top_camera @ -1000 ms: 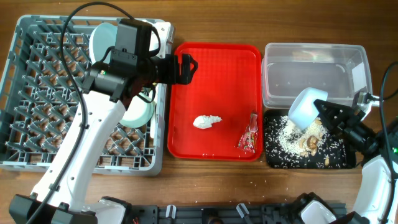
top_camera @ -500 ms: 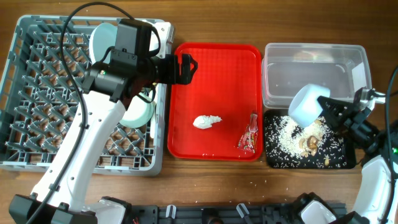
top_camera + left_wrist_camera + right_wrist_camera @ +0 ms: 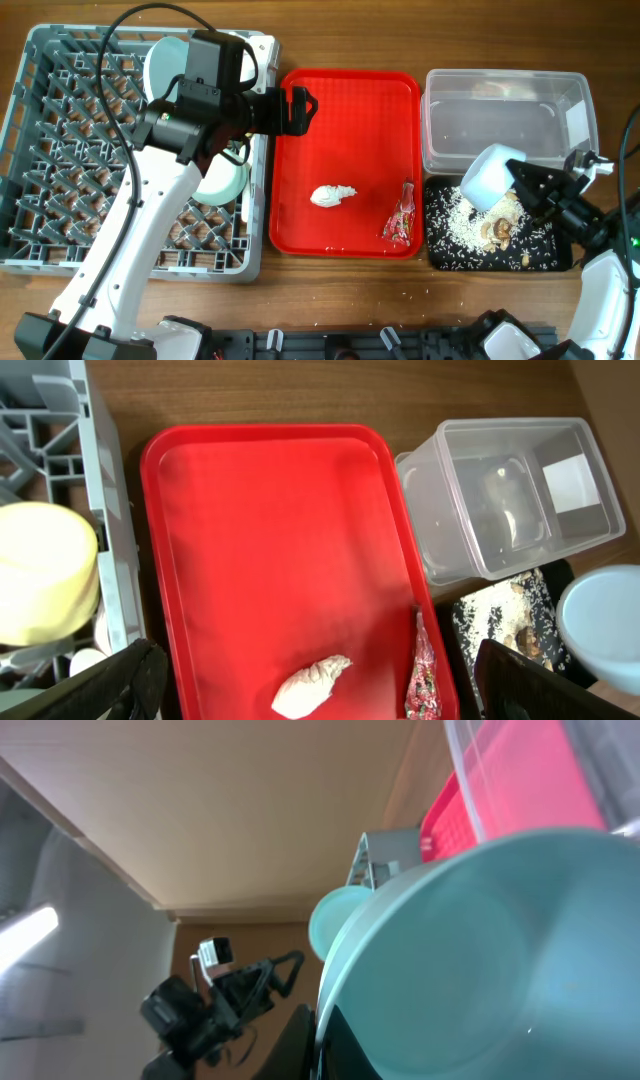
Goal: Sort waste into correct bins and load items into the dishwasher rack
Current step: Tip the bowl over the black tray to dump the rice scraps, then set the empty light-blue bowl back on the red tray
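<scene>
The right gripper (image 3: 520, 178) is pinching the rim of a pale blue bowl (image 3: 487, 175) and is holding it tilted above the black tray (image 3: 470, 266), which is sitting near the right near corner of the counter. White-brown rice scraps (image 3: 455, 225) are lying spread over the floor of this tray. The clear tub (image 3: 505, 150) is standing just behind the tray, at the right far corner, and is touching it or almost touching it.

The left gripper (image 3: 303, 110) is hovering with its fingers (image 3: 135, 680) spread wide, gripping nothing, above the far left corner of the red tray (image 3: 300, 200) in the middle of the counter. On this tray a crumpled tissue (image 3: 332, 194) is lying near the centre, and the red wrapper (image 3: 402, 215) is lying near the tray's right near corner, apart from the tissue.

The grey rack (image 3: 70, 150) is filling the left side of the counter. A yellow cup (image 3: 45, 570) is sitting inside it by its right wall, and a pale blue dish (image 3: 163, 62) is resting at its far edge.
</scene>
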Controlling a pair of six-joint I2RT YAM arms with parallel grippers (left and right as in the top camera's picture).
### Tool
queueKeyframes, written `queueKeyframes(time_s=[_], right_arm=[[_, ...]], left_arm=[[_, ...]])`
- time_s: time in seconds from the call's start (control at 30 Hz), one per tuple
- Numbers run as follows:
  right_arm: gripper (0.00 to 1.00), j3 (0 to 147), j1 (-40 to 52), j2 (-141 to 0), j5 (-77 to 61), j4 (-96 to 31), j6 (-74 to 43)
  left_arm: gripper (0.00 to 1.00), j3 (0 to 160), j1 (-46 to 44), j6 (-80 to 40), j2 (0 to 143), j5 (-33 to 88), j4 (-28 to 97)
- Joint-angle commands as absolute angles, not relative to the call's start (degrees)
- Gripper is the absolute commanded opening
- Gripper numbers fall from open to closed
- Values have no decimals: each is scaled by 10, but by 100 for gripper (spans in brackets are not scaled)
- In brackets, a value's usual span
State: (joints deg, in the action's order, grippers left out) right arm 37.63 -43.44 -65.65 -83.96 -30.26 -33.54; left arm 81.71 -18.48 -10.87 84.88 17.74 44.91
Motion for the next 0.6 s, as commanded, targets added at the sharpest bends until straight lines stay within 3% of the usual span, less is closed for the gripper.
queueKeyframes(time_s=[0.0, 0.17, 0.37, 0.57], right_arm=[[4, 377, -434, -651, -868, -288, -311], [4, 377, -433, -651, -923, -307, -330], [4, 378, -390, -634, -792, -312, -274], [4, 420, -70, -524, -357, -296, -332]], left_arm=[[100, 818, -185, -114, 849, 184, 449], [100, 818, -185, -114, 849, 184, 449], [100, 818, -185, -114, 849, 184, 449], [100, 818, -185, -114, 849, 184, 449]])
